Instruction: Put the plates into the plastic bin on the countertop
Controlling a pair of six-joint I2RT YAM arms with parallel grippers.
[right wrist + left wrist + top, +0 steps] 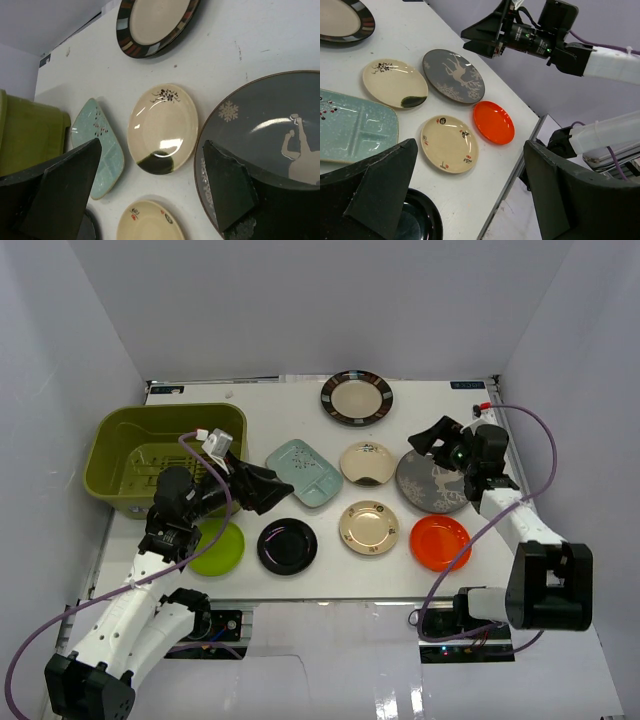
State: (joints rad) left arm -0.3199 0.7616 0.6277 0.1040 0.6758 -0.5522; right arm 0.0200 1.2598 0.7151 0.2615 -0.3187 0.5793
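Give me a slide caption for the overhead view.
Left gripper and right gripper, both open, above eight plates beside the olive bin.

Bin (pixel 150 418) sits far left on the countertop (pixel 270 415), with the tray (pixel 303 472) just right of it. Middle plate (pixel 367 463) is right of the tray, right-hand plate (pixel 432 482) beyond that. Far plate (pixel 357 398) sits behind them, and the near row of four plates (pixel 287 546) is in front.
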